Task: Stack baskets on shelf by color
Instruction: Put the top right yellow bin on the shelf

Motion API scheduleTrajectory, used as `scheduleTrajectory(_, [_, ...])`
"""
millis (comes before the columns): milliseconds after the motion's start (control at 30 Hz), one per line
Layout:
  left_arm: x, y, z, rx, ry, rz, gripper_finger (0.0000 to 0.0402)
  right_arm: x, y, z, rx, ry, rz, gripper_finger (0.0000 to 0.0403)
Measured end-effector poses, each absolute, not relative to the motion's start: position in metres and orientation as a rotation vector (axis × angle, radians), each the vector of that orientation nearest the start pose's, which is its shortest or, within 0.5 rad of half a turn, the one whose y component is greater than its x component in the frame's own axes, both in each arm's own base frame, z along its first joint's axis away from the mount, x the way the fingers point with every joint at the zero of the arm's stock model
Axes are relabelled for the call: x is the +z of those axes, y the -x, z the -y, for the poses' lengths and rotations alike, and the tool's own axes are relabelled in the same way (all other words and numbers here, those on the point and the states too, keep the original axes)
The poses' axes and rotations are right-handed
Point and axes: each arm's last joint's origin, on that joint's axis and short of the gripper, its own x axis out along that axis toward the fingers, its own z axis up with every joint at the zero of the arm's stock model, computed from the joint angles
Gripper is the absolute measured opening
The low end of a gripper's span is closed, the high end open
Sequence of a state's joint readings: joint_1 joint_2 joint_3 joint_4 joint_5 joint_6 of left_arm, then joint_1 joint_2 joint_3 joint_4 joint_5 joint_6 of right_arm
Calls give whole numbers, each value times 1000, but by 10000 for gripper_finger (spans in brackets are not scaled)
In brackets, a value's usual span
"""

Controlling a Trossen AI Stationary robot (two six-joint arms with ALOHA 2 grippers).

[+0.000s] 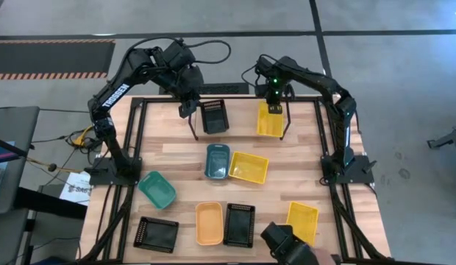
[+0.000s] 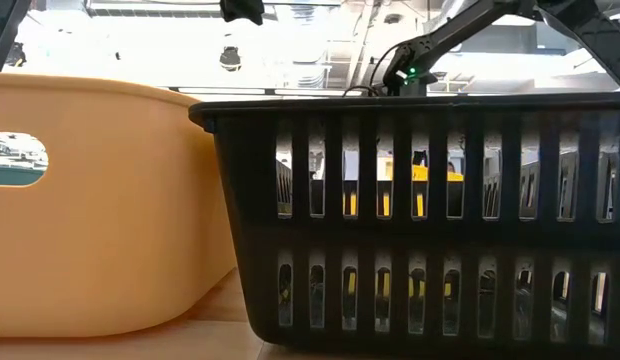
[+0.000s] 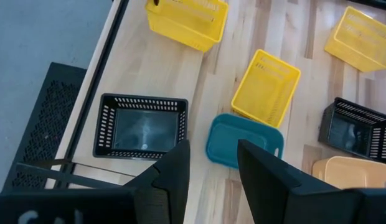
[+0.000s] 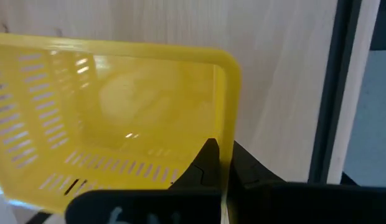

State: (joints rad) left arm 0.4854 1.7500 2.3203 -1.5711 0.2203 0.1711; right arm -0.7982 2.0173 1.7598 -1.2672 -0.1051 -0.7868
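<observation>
bare wood (image 1: 169,158) open left of blue-grey basket (image 1: 217,161)

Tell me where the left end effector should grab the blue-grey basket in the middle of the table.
Probably the blue-grey basket is best taken by a short end wall, from straight above. It sits upright and open, so one finger can drop inside the rim. The end nearer the shelf looks free, while a yellow basket crowds one long side. The left end effector is open high above the table.

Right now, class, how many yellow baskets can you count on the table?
3: one on the shelf, gripped by the right gripper; one mid-table beside the blue-grey basket; one at the near right edge.
</observation>
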Motion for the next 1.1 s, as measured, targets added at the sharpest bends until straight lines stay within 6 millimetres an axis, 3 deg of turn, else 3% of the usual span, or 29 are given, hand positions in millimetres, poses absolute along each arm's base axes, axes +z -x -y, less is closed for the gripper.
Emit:
scheduleTrajectory(500, [465,-262,-132,186,188,-961,119,237,-279,283,-4,67,-1453,9])
scheduleTrajectory(733, [465,-262,-132,194,204,-959,119,237,-279,283,-24,54,-1454,83])
scheduleTrajectory(933, [465,-262,-132,198,211,-959,119,238,-281,280,-40,26,-1458,105])
scheduleTrajectory(1100, [465,-262,-130,234,187,-971,119,267,-288,262,-78,106,-1442,105])
